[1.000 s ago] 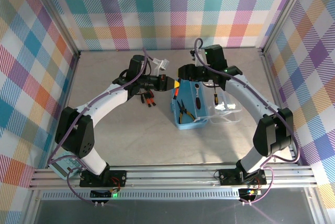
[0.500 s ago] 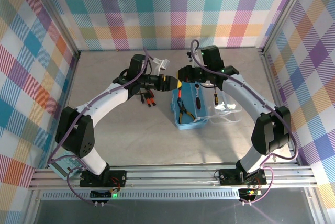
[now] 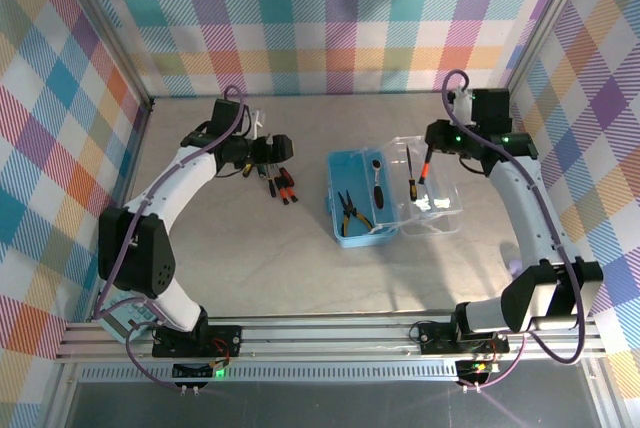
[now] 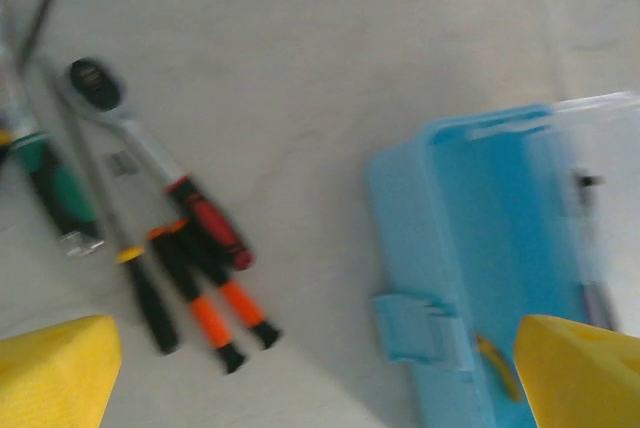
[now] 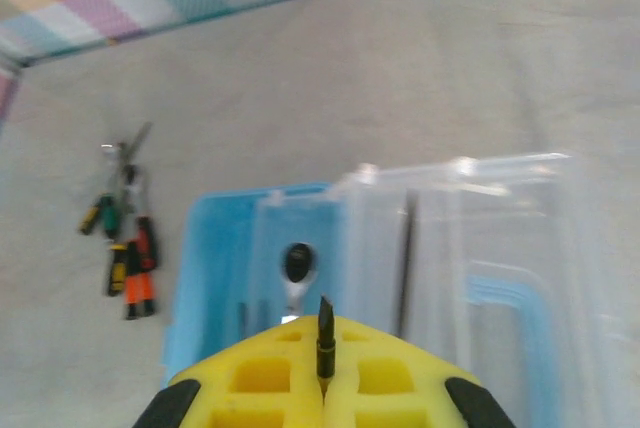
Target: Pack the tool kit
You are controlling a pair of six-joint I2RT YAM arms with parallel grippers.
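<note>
Screwdriver (image 5: 324, 310) tip apparently points straight beyond right gripper (image 5: 322, 336)

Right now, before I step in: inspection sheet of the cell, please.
Surface: grey table, nothing spilled seen.
Job's things: blue case open, clear lid laid back to its right; pliers and ratchet inside; dark screwdriver on the lid; loose tools on the table left of the case.
Clutter: calculator at the near left corner, partly hidden.
Grippers: left gripper open over the loose tools; right gripper shut on an orange-handled screwdriver over the lid.
Cables: purple cables along both arms, no snag seen.
Surroundings: plaid walls, aluminium rail at the near edge.
</note>
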